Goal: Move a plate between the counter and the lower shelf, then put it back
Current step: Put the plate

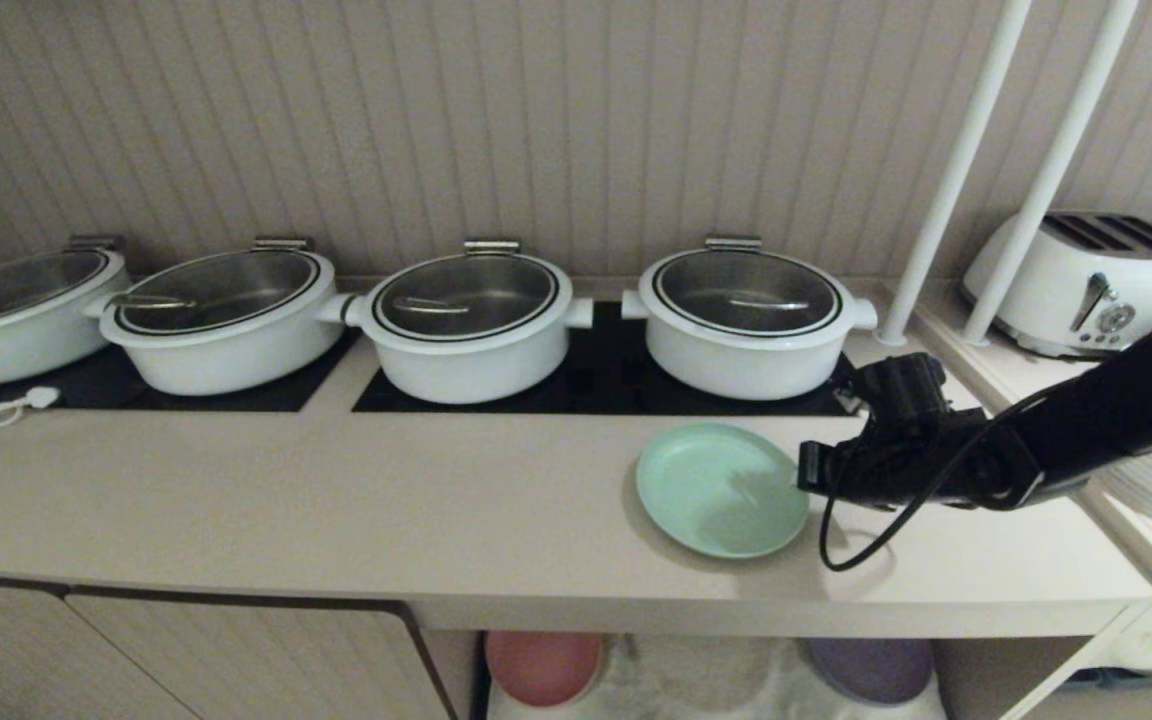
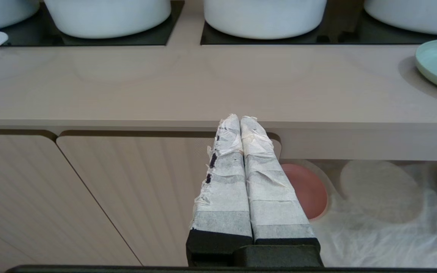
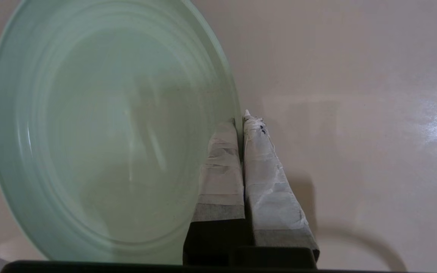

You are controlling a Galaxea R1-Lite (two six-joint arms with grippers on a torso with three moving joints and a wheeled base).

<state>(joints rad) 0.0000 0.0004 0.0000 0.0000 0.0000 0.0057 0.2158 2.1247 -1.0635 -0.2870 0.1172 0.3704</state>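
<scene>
Right wrist view: right gripper [image 3: 242, 120] clamped on plate [image 3: 101, 129] rim; no legible writing.

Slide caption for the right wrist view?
Right pincer shut on the rim of the mint-green plate above the beige counter.

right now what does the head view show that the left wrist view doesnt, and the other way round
Only the head view shows the right gripper shut on the rim of the plate, the lids of the white pots, the toaster and the two white poles.

Only the left wrist view shows the left gripper, shut and empty, parked below the counter's front edge.

Both show the counter, part of the plate, the pink plate and the purple plate.
</scene>
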